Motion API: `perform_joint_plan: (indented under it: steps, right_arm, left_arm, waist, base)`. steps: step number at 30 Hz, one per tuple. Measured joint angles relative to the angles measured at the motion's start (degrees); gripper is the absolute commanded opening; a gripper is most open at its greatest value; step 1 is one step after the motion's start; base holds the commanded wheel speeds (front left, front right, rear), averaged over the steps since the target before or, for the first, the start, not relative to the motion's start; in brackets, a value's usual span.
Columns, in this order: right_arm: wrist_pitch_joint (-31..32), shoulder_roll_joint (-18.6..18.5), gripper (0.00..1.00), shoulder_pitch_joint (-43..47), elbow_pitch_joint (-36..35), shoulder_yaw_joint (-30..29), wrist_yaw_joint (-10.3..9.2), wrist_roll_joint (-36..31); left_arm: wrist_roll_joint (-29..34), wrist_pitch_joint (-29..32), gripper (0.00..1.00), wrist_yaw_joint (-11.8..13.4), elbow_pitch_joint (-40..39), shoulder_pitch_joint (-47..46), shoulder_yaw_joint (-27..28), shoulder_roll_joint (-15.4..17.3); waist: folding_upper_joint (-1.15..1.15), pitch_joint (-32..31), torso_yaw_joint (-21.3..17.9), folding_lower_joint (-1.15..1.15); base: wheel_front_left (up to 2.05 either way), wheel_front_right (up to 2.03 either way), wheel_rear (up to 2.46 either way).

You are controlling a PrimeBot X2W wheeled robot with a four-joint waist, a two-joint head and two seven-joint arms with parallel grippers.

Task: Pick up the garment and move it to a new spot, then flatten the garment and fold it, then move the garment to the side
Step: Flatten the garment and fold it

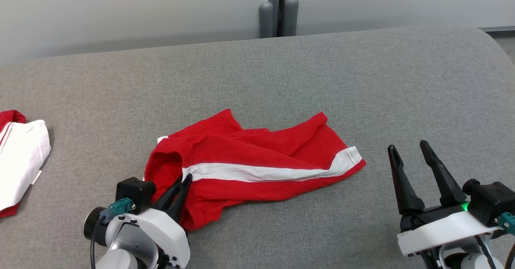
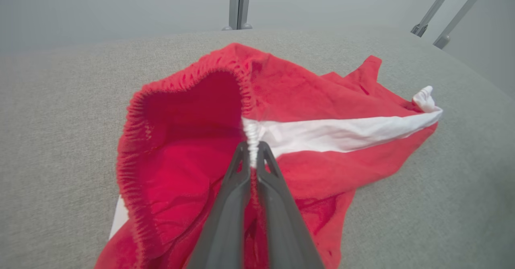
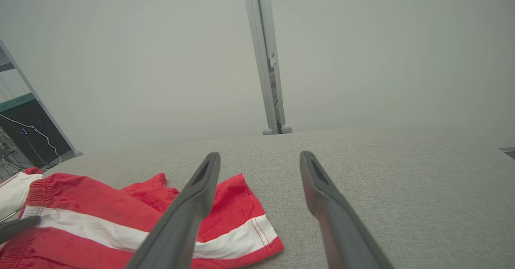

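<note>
The garment (image 1: 249, 162) is a pair of red shorts with a white side stripe, lying crumpled on the grey table (image 1: 281, 71) near its front middle. My left gripper (image 1: 184, 179) is shut on the elastic waistband at the stripe's end; in the left wrist view the fingertips (image 2: 252, 150) pinch that white gathered edge of the garment (image 2: 322, 100), whose waist opening gapes to the left. My right gripper (image 1: 408, 147) stands open to the right of the hem, apart from the cloth. In the right wrist view its fingers (image 3: 259, 158) spread above the garment's hem corner (image 3: 241, 220).
A folded white and red garment (image 1: 20, 160) lies at the table's left edge. A grey post (image 1: 279, 7) stands behind the table's far edge against a pale wall. The table's right end curves away.
</note>
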Motion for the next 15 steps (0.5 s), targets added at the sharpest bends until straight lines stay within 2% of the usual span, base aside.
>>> perform_joint_plan:
  steps: [15]
  right_arm:
    - [1.14,0.02,1.00,-0.47,0.65,-0.19,0.00,-0.71]
  left_arm:
    - [0.01,0.33,0.00,0.48,-1.23,-0.26,-0.31,0.51]
  waist:
    - [0.00,1.51,-0.12,0.00]
  base:
    - [0.00,0.00,0.00]
